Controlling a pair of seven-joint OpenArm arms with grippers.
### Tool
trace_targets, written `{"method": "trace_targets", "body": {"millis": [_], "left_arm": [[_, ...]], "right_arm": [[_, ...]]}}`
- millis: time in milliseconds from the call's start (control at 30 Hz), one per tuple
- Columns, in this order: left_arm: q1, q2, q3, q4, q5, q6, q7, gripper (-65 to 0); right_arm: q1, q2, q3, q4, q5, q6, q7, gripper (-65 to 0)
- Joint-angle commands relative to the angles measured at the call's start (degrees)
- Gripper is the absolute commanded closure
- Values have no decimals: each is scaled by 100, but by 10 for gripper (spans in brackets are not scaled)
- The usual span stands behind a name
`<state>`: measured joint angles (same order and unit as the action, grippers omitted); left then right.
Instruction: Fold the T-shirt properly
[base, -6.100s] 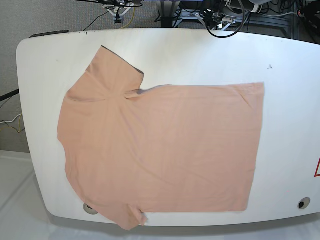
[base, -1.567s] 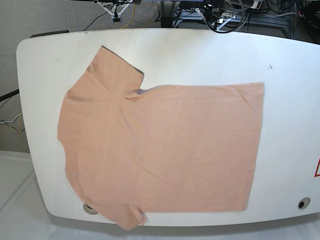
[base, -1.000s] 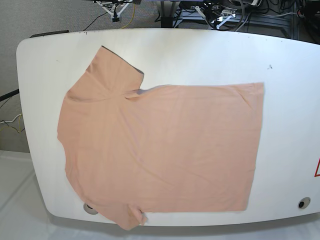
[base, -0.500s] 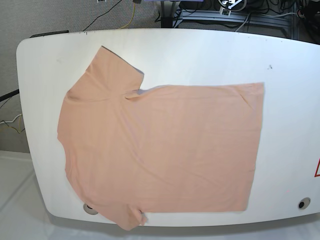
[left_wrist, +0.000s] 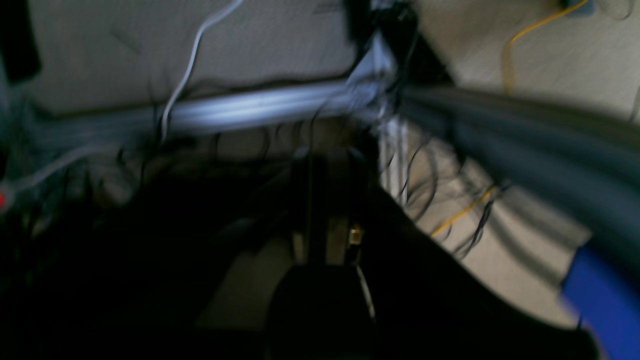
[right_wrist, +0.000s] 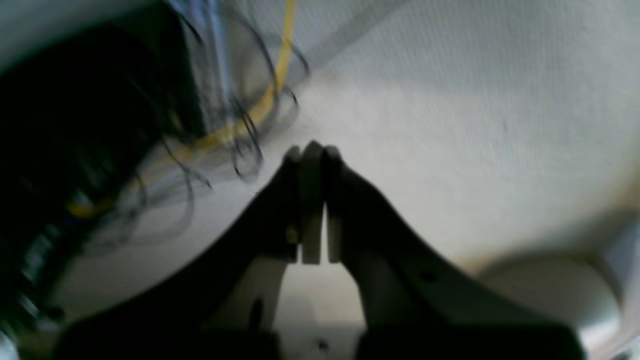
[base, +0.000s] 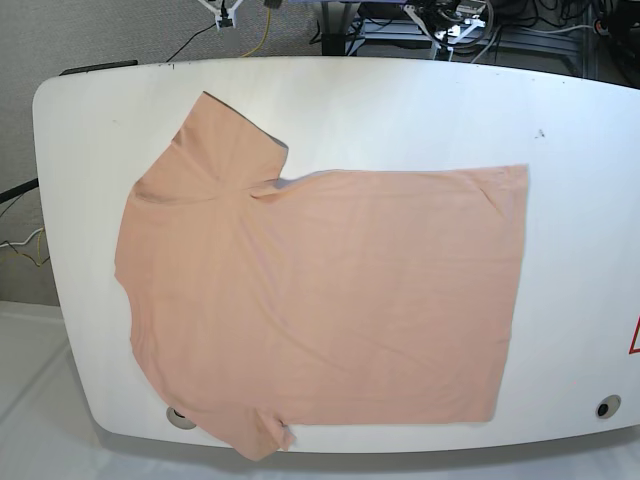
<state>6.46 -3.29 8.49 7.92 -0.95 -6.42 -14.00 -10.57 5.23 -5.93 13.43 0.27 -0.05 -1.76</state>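
Tabletop with spread T-shirt, both tools pressed together

Tabletop (base: 400, 100), white and round-cornered, carries the T-shirt (base: 320, 300), which lies flat and unfolded across its middle. Relative to the T-shirt's body, one sleeve points to the far left corner and the other hangs over the near edge. Right tool (right_wrist: 312, 150) hovers over pale floor and cables, fingers pressed together, holding nothing. Left tool (left_wrist: 327, 235) is dark and blurred, pressed together too.

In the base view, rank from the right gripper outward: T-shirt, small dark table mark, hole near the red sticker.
1. T-shirt, its upper sleeve on the view's left, closest to the right gripper.
2. dark mark, table's far right side.
3. hole, near right corner.
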Motion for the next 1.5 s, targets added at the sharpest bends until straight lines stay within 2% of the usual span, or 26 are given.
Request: {"method": "trace_targets", "body": {"millis": [0,300,567,767,967,1467], "left_arm": [[-157,78,15,-261,3,-21,24,-8],[20,33,-49,89,21,-29,54,-3],[1023,-307,-131,1856,-17,-50,105,-13],[1781,-639,-103,2766,-17,-34,-236,-17],[2034,-761,-104,3023,-52,-37,-293,-17],[2777,-783,-348,4050,-77,-47,-51,-18]], "right_arm": [[59,-54,0,-107,-255,-35,97,0],[-315,43,-1,329,-327,-58,122,0],[-1545,395,-96,1887,-25,-66,126,0],[-2044,640,-247,2805,146,-81,177,0],[-2232,700,-257,3052,236,-75,193,0],[-2637,720,-162,4173,51,-99,83,0]]}}
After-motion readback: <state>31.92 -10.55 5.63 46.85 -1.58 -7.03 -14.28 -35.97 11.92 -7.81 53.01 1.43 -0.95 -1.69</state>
